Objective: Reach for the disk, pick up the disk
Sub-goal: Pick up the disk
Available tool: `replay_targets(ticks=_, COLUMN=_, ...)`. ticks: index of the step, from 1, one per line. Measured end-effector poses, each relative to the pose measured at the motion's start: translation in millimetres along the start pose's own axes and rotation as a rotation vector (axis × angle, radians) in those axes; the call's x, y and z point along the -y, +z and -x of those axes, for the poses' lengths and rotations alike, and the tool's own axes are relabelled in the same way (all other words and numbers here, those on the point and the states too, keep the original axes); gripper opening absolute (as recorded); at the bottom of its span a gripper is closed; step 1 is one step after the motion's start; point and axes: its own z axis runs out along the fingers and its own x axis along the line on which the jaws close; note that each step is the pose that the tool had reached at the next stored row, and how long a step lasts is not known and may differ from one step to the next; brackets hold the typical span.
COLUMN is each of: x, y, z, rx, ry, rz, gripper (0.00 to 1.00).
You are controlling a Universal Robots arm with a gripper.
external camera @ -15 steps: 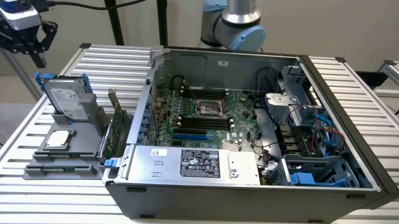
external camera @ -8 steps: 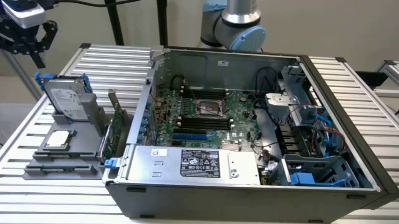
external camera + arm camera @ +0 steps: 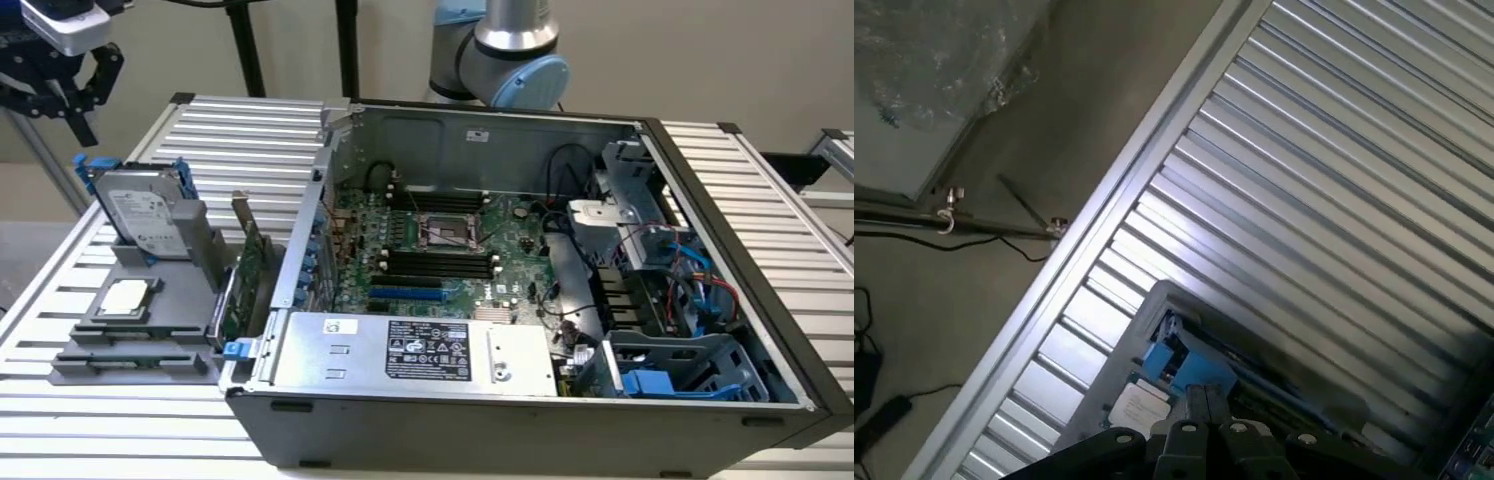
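The disk [image 3: 140,212] is a silver-grey hard drive with a white label and a bright blue carrier frame. It stands tilted in a grey holder [image 3: 187,250] at the exterior view's left, outside the computer case. My gripper [image 3: 86,128] hangs above it and slightly toward the exterior view's left, well clear of it and holding nothing. In the wrist view the fingertips [image 3: 1197,402] sit pressed together, so my gripper [image 3: 1204,402] is shut. Just past them lie the blue frame of the disk [image 3: 1188,366] and a silver CPU chip.
An open computer case [image 3: 747,300] takes up the middle of the slatted metal table [image 3: 240,120], with the silver power-supply box [image 3: 414,350] at its front. A small silver CPU chip [image 3: 124,297] and a green card [image 3: 248,262] rest by the holder. The table edge and floor [image 3: 974,300] lie beyond.
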Motion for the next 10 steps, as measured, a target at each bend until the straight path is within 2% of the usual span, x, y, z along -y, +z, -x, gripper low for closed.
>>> replay_targets(ticks=10, x=0.0, y=0.0, z=0.0, rx=-0.0051, ry=-0.182, rz=-0.0001, gripper=0.11)
